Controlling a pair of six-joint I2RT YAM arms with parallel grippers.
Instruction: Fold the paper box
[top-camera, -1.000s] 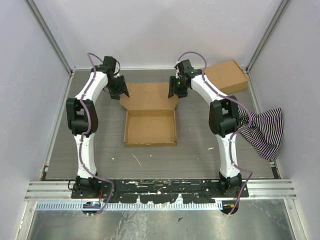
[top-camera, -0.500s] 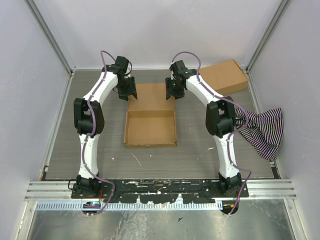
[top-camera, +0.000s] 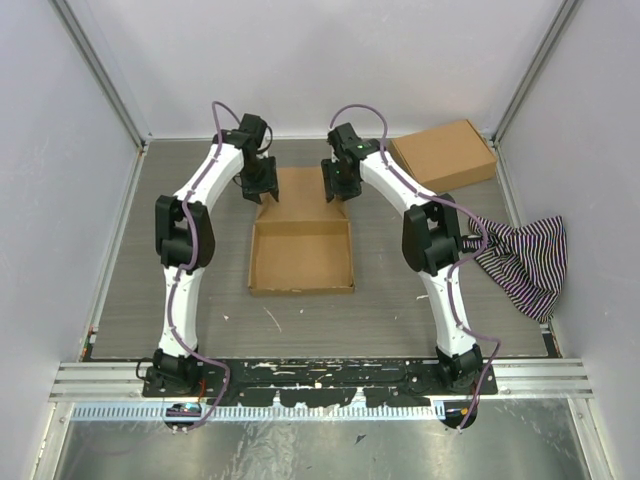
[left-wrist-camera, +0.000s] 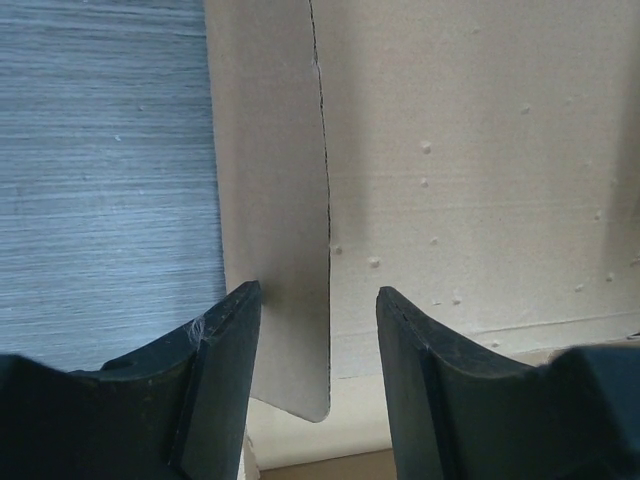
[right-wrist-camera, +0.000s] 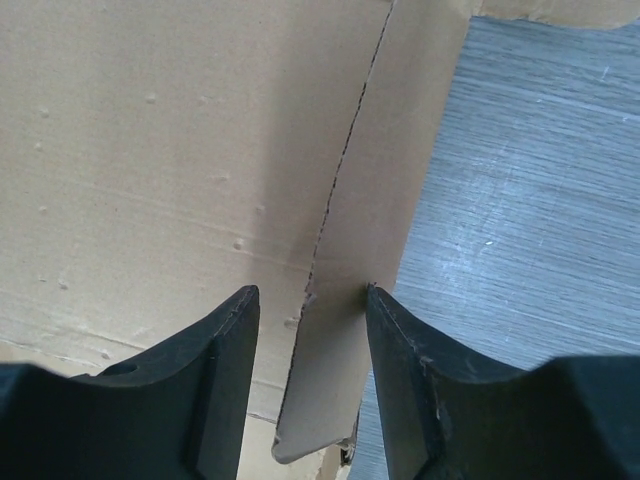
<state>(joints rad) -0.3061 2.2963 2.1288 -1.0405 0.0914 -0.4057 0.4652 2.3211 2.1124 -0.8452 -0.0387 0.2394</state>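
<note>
The paper box (top-camera: 300, 258) lies mid-table as a shallow brown tray with its lid panel (top-camera: 300, 195) flat behind it. My left gripper (top-camera: 262, 189) is at the lid's left edge and my right gripper (top-camera: 335, 187) at its right edge. In the left wrist view the left gripper (left-wrist-camera: 318, 305) is open, with the raised left side flap (left-wrist-camera: 272, 240) between its fingers, near the left finger (left-wrist-camera: 215, 385). The right gripper (right-wrist-camera: 310, 300) is open too. The right side flap (right-wrist-camera: 350, 340) stands between its fingers and touches the right finger (right-wrist-camera: 420, 390).
A flat brown carton (top-camera: 443, 153) lies at the back right corner. A black-and-white striped cloth (top-camera: 525, 262) is bunched against the right wall, beside the right arm. Walls close in the table on three sides.
Both grippers moved inward at the lid's side edges. The lid's side flaps, which lay splayed outward, now stand up between the fingers, so the lid looks narrower.
</note>
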